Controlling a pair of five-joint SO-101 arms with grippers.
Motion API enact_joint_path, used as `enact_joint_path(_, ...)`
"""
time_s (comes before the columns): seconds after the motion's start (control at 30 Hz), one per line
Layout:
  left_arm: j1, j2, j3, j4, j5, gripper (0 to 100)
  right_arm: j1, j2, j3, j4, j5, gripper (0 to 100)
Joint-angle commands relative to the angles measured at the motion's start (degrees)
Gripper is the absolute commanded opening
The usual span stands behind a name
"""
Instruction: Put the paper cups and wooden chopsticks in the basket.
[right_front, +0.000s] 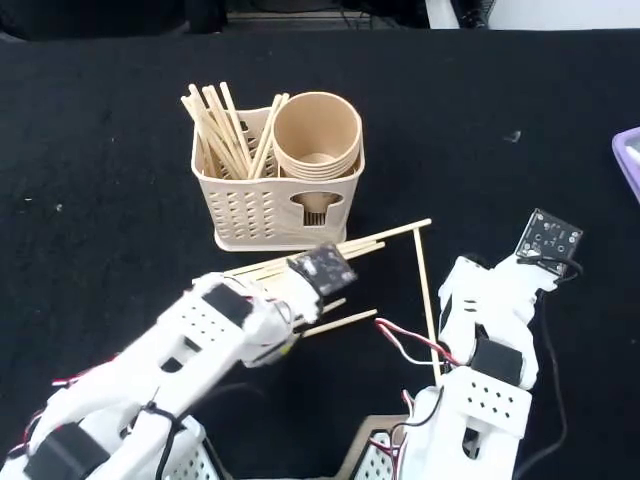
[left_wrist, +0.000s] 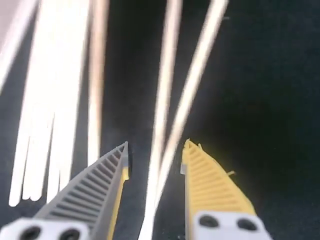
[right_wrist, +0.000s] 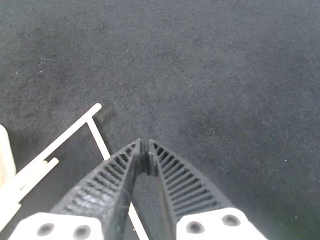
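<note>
While the paper cups (right_front: 317, 135) sit nested in one compartment of the basket (right_front: 260, 212) and a sheaf of chopsticks (right_front: 225, 125) leans upright in the other, what matters now is the loose chopsticks (right_front: 372, 240) lying flat on the black counter (right_front: 100, 120) just in front of the basket, their long axis running roughly along its front wall. The left arm is by far the nearer one, stretched low over that scatter. Its left pincer (left_wrist: 155, 150) stands partly open with two sticks (left_wrist: 163, 110) running lengthwise through the gap between its jaws, so the jaws would close across the sticks' width. I would judge that a fair line-up for a pinch. Neither finger seems to touch the wood yet, and more sticks lie just outside the grey finger. The right pincer (right_wrist: 145, 150) is closed with nothing between its fingers, hanging low over the counter beside a single chopstick (right_front: 425, 300). That stick lies crosswise to the rest, one end meeting the tip of a stick in the scatter and the other end running back toward the right arm's base
</note>
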Motion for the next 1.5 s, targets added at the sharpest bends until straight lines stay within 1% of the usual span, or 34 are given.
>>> enact_joint_path(0.0, 2.1, 2.9, -1.5, -2.9, 0.8, 18, -0.8, -0.3, -0.2, -1.4, 0.5, 1.8)
enact_joint_path(0.1, 1.3, 8.1, -3.0, -4.6, 0.8, 18, -0.8, -0.3, -0.2, -1.4, 0.5, 1.8)
enact_joint_path(0.3, 0.0, 17.3, -7.8, -4.3, 0.8, 17, -0.8, -0.3, -0.2, -1.4, 0.5, 1.8)
enact_joint_path(0.37, 0.2, 18.5, -8.4, -4.3, 0.8, 15, -0.8, -0.3, -0.2, -1.4, 0.5, 1.8)
enact_joint_path(0.4, 0.5, 18.6, -8.4, -4.2, 0.8, 12, -0.8, -0.3, -0.2, -1.4, 0.5, 1.8)
enact_joint_path(0.47, 0.6, 18.6, -8.4, -4.2, 0.8, 2, -0.8, -0.3, -0.2, -1.4, 0.5, 1.8)
enact_joint_path(0.53, 0.6, 18.6, -8.1, -3.8, 0.8, 5, -0.8, -0.3, -0.2, -1.4, 0.5, 1.8)
enact_joint_path(0.6, 0.7, 18.6, -8.8, -1.2, 0.7, 3, -0.8, -0.3, -0.2, -1.4, 0.5, 1.8)
enact_joint_path(0.77, 0.6, 18.5, -12.6, 7.7, 0.4, 3, -0.8, -0.3, -0.2, -1.4, 0.5, 1.8)
enact_joint_path(0.9, 0.7, 18.5, -15.3, 13.1, 0.4, 3, -0.8, -0.3, -0.2, -1.4, 0.5, 1.8)
enact_joint_path(0.97, 0.7, 18.5, -16.0, 14.3, 0.4, 3, -0.8, -0.3, -0.2, -1.4, 0.5, 1.8)
enact_joint_path(1.13, 0.4, 18.5, -15.5, 14.5, 0.4, 3, -0.8, -0.3, -0.2, -1.4, 0.5, 1.8)
enact_joint_path(1.27, 0.1, 14.9, -15.4, 16.9, 0.4, 3, -0.8, -0.3, -0.2, -1.4, 0.5, 1.8)
enact_joint_path(1.47, -1.0, -0.5, -15.4, 21.5, 0.3, 3, -0.4, -0.3, -0.3, -1.4, 0.2, 1.8)
